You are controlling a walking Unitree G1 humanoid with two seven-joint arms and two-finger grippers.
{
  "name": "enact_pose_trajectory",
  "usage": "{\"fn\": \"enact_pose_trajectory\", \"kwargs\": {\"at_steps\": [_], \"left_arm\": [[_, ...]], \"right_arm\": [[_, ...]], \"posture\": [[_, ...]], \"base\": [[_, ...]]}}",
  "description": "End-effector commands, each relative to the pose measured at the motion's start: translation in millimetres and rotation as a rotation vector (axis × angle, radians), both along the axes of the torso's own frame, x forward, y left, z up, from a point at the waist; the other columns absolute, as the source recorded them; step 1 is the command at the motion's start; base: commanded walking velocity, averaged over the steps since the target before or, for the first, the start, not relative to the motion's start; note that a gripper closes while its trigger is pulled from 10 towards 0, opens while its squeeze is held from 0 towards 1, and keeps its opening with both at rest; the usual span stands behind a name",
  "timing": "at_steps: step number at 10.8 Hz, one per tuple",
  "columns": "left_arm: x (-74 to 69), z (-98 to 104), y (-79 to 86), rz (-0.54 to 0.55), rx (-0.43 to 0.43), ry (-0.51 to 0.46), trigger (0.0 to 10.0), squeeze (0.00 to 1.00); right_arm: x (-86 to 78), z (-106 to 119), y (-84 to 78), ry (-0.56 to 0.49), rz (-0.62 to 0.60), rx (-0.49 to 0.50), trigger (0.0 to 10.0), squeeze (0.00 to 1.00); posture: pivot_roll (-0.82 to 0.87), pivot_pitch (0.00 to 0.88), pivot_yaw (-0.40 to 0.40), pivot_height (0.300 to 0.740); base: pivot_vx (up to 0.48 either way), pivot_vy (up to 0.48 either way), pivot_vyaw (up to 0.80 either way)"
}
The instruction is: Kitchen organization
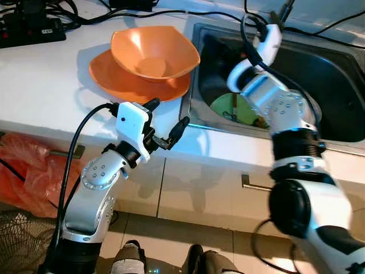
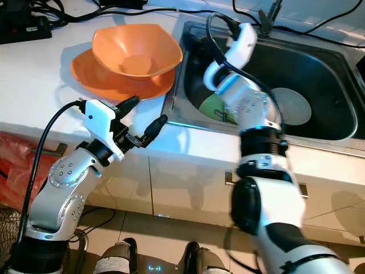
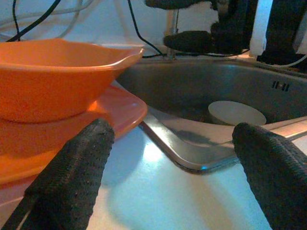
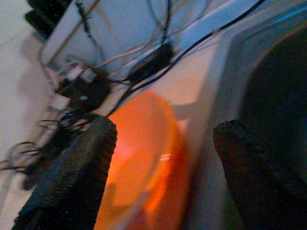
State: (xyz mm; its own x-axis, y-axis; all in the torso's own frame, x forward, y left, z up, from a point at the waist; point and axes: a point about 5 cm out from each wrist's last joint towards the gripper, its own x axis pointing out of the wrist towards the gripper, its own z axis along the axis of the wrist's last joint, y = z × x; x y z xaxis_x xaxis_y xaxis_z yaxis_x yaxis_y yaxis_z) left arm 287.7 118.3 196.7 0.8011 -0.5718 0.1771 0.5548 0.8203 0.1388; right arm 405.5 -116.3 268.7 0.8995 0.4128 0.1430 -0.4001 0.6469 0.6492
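Note:
An orange bowl [image 1: 154,54] sits in an orange plate [image 1: 122,83] on the white counter, just left of the steel sink [image 1: 331,68]. A green plate [image 1: 228,105] and a pale round dish [image 2: 291,105] lie in the sink. My left gripper [image 1: 166,117] hovers open over the counter's front edge, below the orange plate and beside the sink's near left corner, holding nothing. My right arm [image 1: 274,103] reaches over the sink's left part. Its gripper [image 4: 163,129] is open and empty, facing the orange bowl [image 4: 139,158].
A black power strip [image 1: 31,28] and several cables lie along the back of the counter. An orange bag [image 1: 23,171] hangs below the counter at left, above a mesh basket [image 1: 17,240]. A cabinet handle [image 1: 256,185] is under the sink.

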Motion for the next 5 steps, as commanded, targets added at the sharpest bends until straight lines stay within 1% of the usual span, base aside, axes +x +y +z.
{"fn": "enact_pose_trajectory", "kwargs": {"at_steps": [1,2,3,4,5], "left_arm": [[-0.2,-8,-4.6,-0.021,0.011,0.038,10.0,0.00],[-0.5,-8,-4.0,-0.020,0.011,0.039,10.0,0.00],[-0.6,-9,-4.4,-0.023,0.011,0.041,10.0,0.00],[-0.5,-9,-5.1,-0.026,0.010,0.042,10.0,0.00],[-0.3,-9,-5.9,-0.029,0.010,0.043,10.0,0.00]], "right_arm": [[1.2,-3,-21.5,-0.029,-0.079,-0.060,10.0,1.00],[-0.1,3,-35.7,-0.084,-0.132,-0.115,10.0,0.88],[-2.8,6,-54.8,-0.146,-0.224,-0.222,10.0,0.00],[-6.2,5,-66.7,-0.172,-0.269,-0.245,10.0,0.00],[-11.9,2,-78.1,-0.212,-0.311,-0.308,10.0,0.00]], "posture": [[0.23,0.198,-0.113,0.740],[0.22,0.199,-0.111,0.740],[0.22,0.199,-0.111,0.740],[0.21,0.201,-0.108,0.740],[0.20,0.203,-0.106,0.740]], "base": [[0.000,0.000,0.00],[0.000,0.000,0.00],[0.000,0.000,0.00],[0.000,0.000,0.00],[0.000,0.000,0.00]]}}
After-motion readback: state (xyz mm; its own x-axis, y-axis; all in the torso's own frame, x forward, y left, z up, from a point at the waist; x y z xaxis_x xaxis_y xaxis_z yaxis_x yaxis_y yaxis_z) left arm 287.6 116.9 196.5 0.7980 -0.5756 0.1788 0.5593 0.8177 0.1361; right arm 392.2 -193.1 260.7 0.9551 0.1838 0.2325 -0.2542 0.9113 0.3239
